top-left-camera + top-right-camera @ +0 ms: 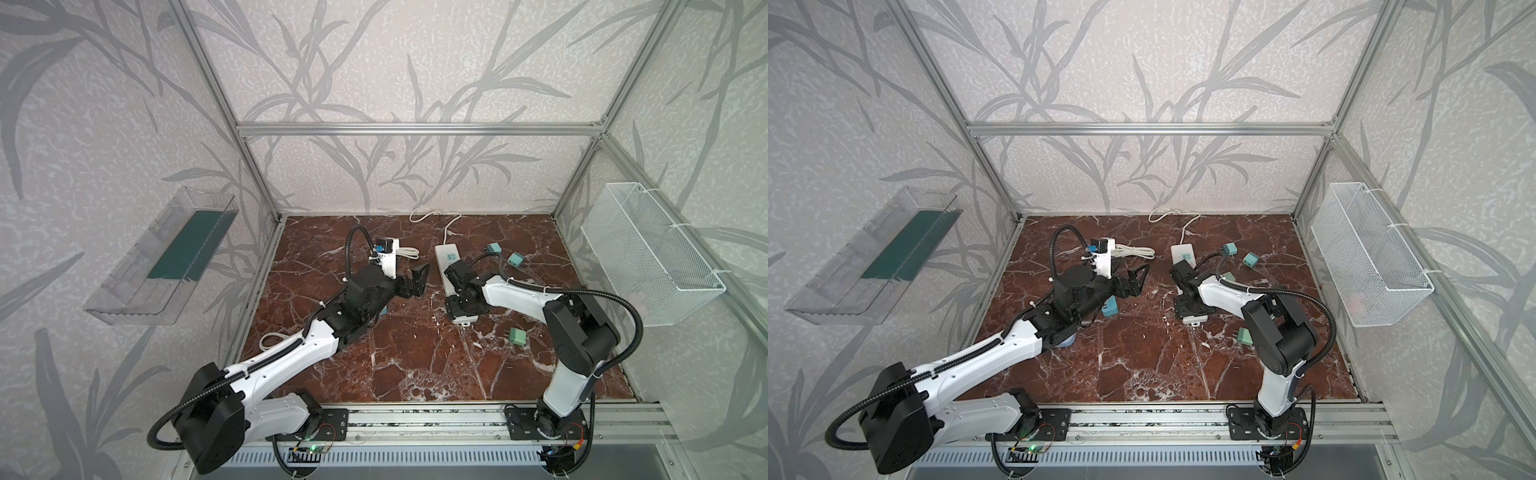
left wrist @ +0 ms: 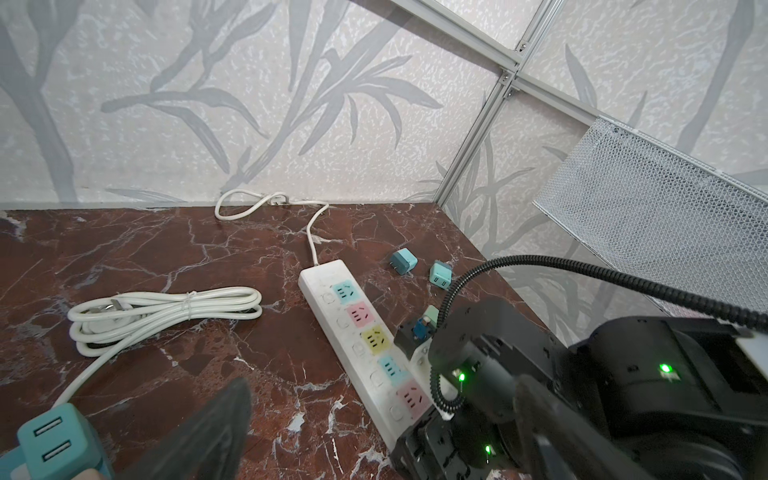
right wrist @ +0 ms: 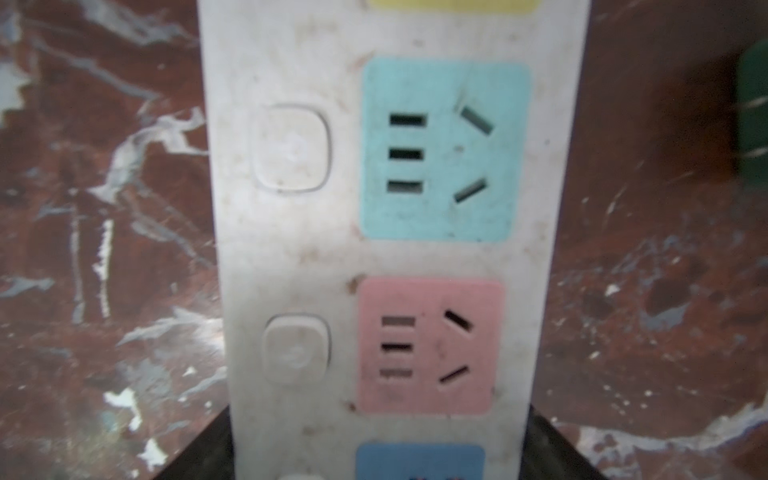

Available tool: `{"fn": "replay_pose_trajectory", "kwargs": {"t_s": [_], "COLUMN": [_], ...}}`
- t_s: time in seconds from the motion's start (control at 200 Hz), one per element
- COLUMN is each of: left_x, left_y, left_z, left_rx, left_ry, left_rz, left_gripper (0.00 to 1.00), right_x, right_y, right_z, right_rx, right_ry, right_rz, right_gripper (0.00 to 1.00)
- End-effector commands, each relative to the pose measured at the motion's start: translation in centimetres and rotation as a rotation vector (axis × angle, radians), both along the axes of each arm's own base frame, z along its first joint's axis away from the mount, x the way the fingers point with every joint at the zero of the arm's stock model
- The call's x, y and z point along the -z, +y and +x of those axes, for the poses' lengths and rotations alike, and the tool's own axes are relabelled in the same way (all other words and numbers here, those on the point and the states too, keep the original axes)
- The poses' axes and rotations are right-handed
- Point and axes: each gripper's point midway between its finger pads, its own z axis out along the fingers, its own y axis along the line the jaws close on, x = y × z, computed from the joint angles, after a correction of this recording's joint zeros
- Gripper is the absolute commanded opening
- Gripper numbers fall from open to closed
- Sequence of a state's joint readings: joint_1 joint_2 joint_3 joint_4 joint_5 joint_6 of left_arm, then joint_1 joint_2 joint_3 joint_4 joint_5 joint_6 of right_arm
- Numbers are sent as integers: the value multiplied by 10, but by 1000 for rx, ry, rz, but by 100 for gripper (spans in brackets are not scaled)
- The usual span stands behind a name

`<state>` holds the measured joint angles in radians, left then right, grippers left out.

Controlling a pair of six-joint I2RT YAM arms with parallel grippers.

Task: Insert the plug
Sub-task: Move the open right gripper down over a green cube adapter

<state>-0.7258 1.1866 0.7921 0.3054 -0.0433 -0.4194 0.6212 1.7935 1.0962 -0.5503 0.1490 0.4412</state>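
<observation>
Top views both show a green plug [image 1: 517, 336] lying nearest the arms' bases, on the red marble worktop [image 1: 415, 374] just in front of the right arm. A little farther back, a teal plug [image 1: 1111, 307] rests on the worktop under the left arm's wrist, partly hidden by it. No plug is held.

The left gripper [image 1: 417, 279] hangs between that teal plug and the white power strip [image 1: 446, 254], its fingers spread wide with nothing between them. The right gripper [image 1: 462, 308] points down onto the near end of the strip. In the right wrist view its black fingers [image 3: 195, 453] stand one at each long edge of the strip — whether they press on it or merely straddle it I cannot tell.

Beyond the fingers the strip carries a pink socket [image 3: 430, 347], then a pale blue socket [image 3: 444, 151], both with bare slots and a white button alongside.

A pale green plug [image 1: 1228, 276] sits just beside the strip, partly behind the right arm's hose. Farther back, a coiled white cable [image 1: 409, 252] lies left of the strip and two more plugs [image 1: 493, 248] [image 1: 514, 259] lie to its right — apart from it. The strip's cord [image 1: 448, 226] loops to the back wall.
</observation>
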Motion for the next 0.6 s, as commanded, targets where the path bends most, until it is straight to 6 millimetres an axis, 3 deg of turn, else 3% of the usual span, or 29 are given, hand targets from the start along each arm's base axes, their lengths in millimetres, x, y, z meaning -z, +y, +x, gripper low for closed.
{"fn": "replay_pose_trajectory", "kwargs": {"t_s": [0.0,0.09,0.265,0.295,0.335,0.475,0.595], "left_x": [-24,-27,-32,-32,-34,-39,-42], "left_y": [8,11,23,25,26,29,31], "left_z": [-2,-3,-1,-1,-1,-3,-4], "left_rx": [-34,-45,-96,-106,-113,-116,-122], "left_ry": [-41,-44,-76,-77,-83,-94,-99], "left_rz": [-29,-34,1,3,5,-1,-7], "left_gripper": [98,98,98,98,98,98,98], "right_x": [-14,-14,-19,-18,-19,-68,-111], "right_y": [15,22,23,25,27,28,-15], "right_z": [-18,-30,-49,-52,-54,-56,-59], "right_rx": [43,64,115,113,111,108,170], "right_ry": [-23,-43,-59,-50,-38,-113,-245], "right_rz": [28,15,-44,-42,-37,59,8], "right_gripper": [74,76,93,100,99,99,99]}}
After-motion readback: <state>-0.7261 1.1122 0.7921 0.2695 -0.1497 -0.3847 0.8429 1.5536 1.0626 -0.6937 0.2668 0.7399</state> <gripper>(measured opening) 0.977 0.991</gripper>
